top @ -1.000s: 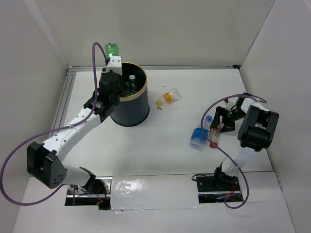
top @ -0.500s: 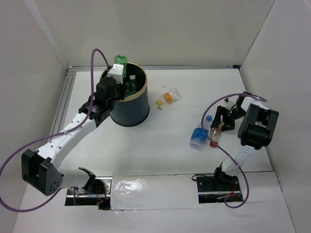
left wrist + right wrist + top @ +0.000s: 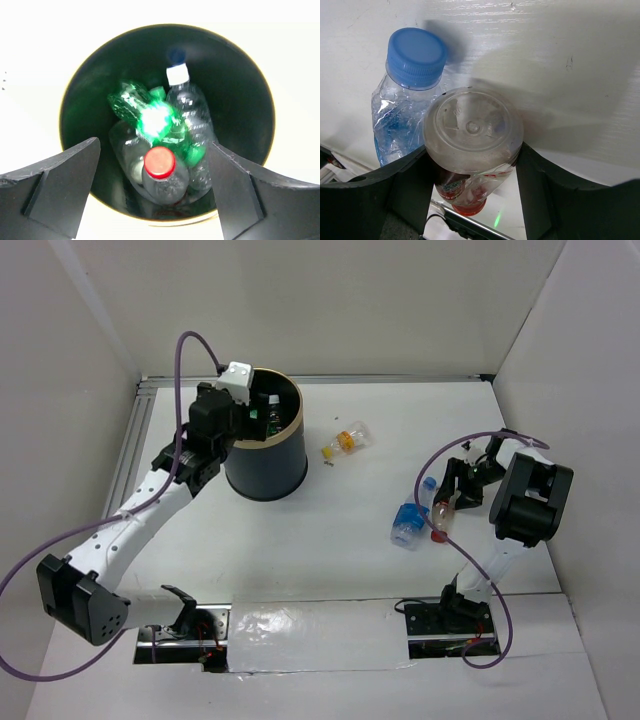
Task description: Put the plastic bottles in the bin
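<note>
Left gripper (image 3: 153, 150) over tall dark navy cylindrical bin (image 3: 240, 100), jaws spread, empty. Crumpled green plastic bottle (image 3: 145, 112) lies inside among clear ones. Right gripper (image 3: 470, 152) clamped around clear red-capped plastic bottle (image 3: 472, 130), just beside blue-capped clear bottle (image 3: 415, 57) on white table (image 3: 330, 540).

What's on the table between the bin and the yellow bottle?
Top view: a small yellow piece, perhaps a cap, and a dark speck, near the yellow bottle.
</note>
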You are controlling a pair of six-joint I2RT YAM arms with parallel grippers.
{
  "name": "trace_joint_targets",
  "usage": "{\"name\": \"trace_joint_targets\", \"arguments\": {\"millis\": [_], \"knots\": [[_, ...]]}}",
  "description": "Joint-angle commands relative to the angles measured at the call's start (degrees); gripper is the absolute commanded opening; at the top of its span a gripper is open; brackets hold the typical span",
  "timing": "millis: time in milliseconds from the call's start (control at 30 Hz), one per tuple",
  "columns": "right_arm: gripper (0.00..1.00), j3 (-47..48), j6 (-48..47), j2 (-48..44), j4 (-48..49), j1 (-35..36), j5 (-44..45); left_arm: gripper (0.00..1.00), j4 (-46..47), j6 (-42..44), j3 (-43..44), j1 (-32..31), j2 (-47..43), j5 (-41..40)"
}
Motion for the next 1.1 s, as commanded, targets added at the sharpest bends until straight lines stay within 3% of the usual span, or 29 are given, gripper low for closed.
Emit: {"name": "trace_joint_targets", "arguments": {"millis": [0, 100, 233, 300, 433, 600, 667, 700, 833, 1000, 1067], "knots": [[0.46, 0.1, 0.1, 1.6, 2.3, 1.0, 1.5, 1.0, 1.1, 0.7, 4.4, -0.3, -4.6, -1.1], [0.27, 0.1, 0.1, 2.1, 2.3, 1.0, 1.5, 1.0, 1.1, 2.2, 5.0, -2.8, -7.9, 2.9], [0.09, 9.4, -2.7, -0.5, -1.4, 1.0, -0.4, 0.96, 0.9, 1.6, 1.4, -8.9, -11.5, 11.4], [0.0, 14.6, -5.2, -3.3, -2.6, 1.0, -1.5, 0.89, 0.9, 0.2, -1.6, -11.3, -12.4, 14.5], [0.0, 32.0, -8.5, -4.6, -6.2, 5.1, -8.0, 0.77, 3.9, -6.9, -12.9, -18.3, -14.2, 15.7], [0.0, 44.6, -11.3, -5.3, -2.3, 14.7, -17.3, 0.75, 10.6, -10.4, -22.7, -24.4, -14.8, 17.3], [0.0, 45.9, -11.3, -6.4, 3.5, 19.0, -22.8, 0.82, 13.1, -10.4, -24.3, -25.9, -13.3, 17.3], [0.0, 45.9, -10.6, -7.7, 11.3, 23.5, -24.3, 0.85, 13.9, -9.6, -25.7, -27.5, -12.5, 18.0], [0.0, 46.4, -4.4, -6.8, 32.8, 35.4, -24.1, 0.94, 17.6, -8.8, -29.4, -30.2, -9.5, 16.8], [0.0, 70.3, 2.3, 7.5, 33.6, 46.0, -23.2, 0.99, 21.6, -10.0, -32.9, -32.4, -6.6, 17.5], [0.0, 75.1, 3.6, 13.1, 32.3, 50.0, -23.2, 0.99, 21.6, -10.0, -32.9, -33.3, -6.6, 17.0]]}}
